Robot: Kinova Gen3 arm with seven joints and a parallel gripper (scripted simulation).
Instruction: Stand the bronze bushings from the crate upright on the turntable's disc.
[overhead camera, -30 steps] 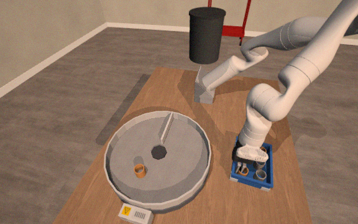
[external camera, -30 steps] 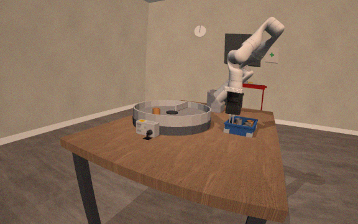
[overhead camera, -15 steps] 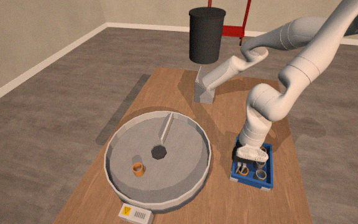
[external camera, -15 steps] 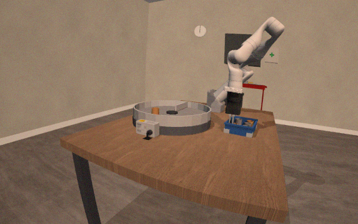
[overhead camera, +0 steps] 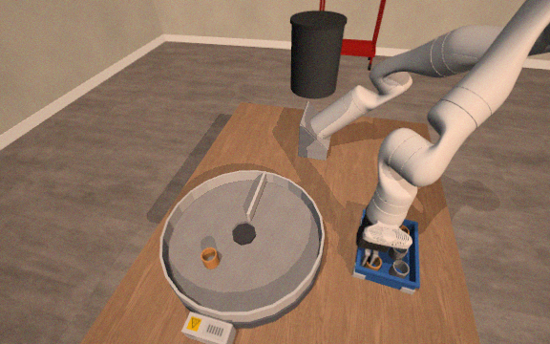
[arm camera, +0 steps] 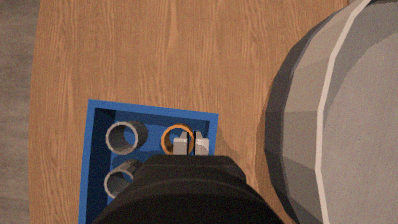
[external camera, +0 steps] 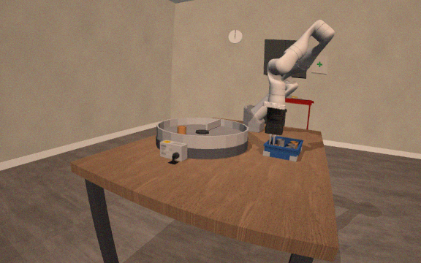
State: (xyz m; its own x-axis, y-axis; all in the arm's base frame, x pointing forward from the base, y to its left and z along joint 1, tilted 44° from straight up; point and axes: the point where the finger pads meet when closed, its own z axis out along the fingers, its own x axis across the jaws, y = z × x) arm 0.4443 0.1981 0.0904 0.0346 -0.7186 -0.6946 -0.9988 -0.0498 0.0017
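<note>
My gripper (overhead camera: 370,263) (external camera: 272,143) (arm camera: 191,138) is down in the blue crate (overhead camera: 416,255) (external camera: 281,153) (arm camera: 150,108), shut on the near wall of a bronze bushing (overhead camera: 376,268) (arm camera: 163,142), one finger inside it and one outside. That bushing stands upright in the crate's corner. Two steel bushings (overhead camera: 401,273) (arm camera: 142,133) stand beside it in a row. Another bronze bushing (overhead camera: 405,230) shows partly at the crate's back, behind my gripper body. One bronze bushing (overhead camera: 212,262) (external camera: 182,130) stands upright on the turntable's disc (overhead camera: 275,272) (external camera: 202,131), away from the dark hub (overhead camera: 243,233).
The turntable's raised rim (overhead camera: 320,239) (external camera: 218,141) (arm camera: 321,125) stands between crate and disc. A light divider (overhead camera: 257,197) (external camera: 213,124) runs from near the hub to the rim at the back. A white control box (overhead camera: 210,329) (external camera: 174,150) sits at the turntable's front.
</note>
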